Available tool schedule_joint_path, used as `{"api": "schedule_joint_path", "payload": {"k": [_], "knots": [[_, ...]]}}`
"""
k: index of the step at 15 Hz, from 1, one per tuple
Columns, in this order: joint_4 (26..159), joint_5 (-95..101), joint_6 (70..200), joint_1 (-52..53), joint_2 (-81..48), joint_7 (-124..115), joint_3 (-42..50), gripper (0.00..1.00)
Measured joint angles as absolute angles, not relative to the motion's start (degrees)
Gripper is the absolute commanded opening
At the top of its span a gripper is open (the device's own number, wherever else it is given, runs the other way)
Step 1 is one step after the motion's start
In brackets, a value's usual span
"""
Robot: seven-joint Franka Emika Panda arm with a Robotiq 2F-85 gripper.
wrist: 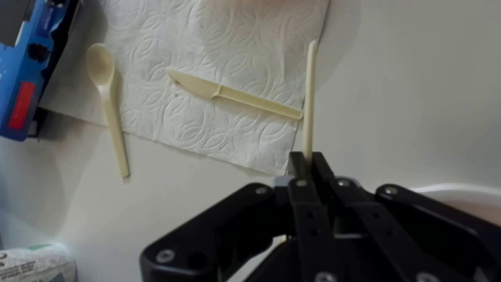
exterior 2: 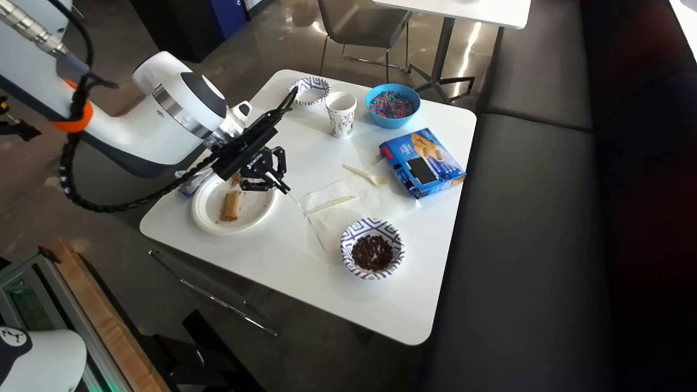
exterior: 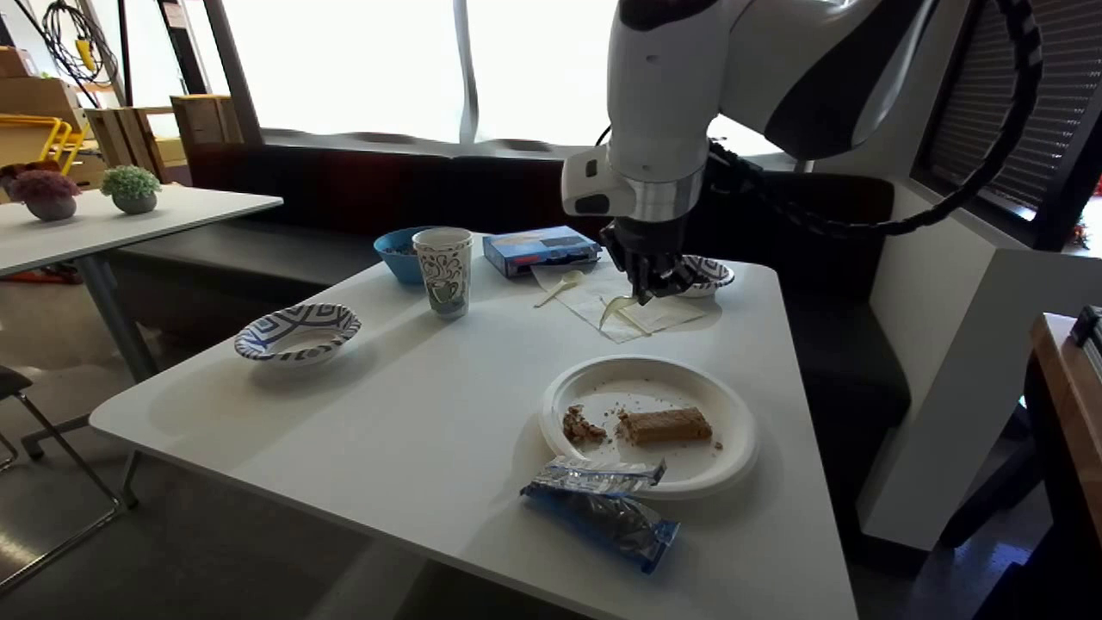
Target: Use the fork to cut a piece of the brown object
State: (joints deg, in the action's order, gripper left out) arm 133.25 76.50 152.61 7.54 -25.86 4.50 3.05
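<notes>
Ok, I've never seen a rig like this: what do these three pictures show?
You see a mostly white robot arm. Two pictures come from cameras outside it; the close-up comes from a camera on its wrist, looking past the gripper. The gripper is shut on what is apparently the fork, pale, thin and seen edge-on there. On the table: a white plate with a brown bar and crumbs, a blue wrapper, a napkin bearing a knife and, partly, a spoon, two patterned bowls, a blue bowl, a paper cup and a blue box.
</notes>
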Motion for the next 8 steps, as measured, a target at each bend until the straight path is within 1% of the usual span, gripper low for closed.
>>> {"api": "schedule_joint_path", "payload": {"k": [8], "knots": [[136.9, 92.8, 163.9, 7.5, -22.7, 6.1, 4.1, 0.02]]}}
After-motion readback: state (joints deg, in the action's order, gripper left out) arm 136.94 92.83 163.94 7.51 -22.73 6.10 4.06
